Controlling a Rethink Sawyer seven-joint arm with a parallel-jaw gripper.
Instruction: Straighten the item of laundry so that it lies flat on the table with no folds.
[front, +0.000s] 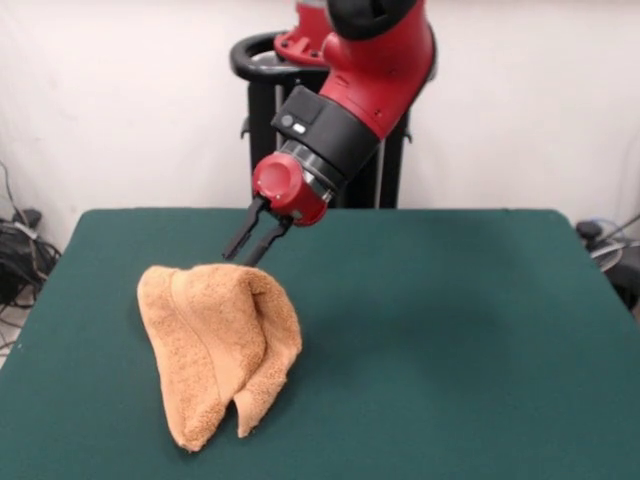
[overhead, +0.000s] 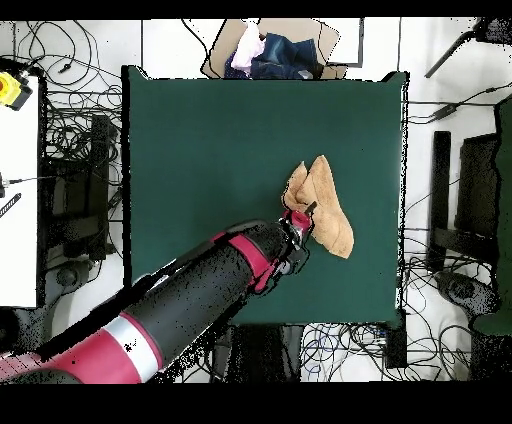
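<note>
The item of laundry, an orange-tan terry towel (front: 220, 345), is bunched and folded over on itself on the left half of the dark green table (front: 450, 340). Its upper part is raised in a peak and its lower end rests on the felt. My gripper (front: 241, 257) points down and to the left, with its black fingers (front: 236, 236) spread apart, at the towel's top edge. In the overhead view the towel (overhead: 328, 208) lies near the table's (overhead: 200, 160) right side, with the gripper (overhead: 304, 214) at its lower-left edge. No tag shows.
A cardboard box with blue and pink cloth (overhead: 270, 52) sits past the table's top edge in the overhead view. Cables and stands surround the table. The black pedestal (front: 262, 100) stands behind the table's far side.
</note>
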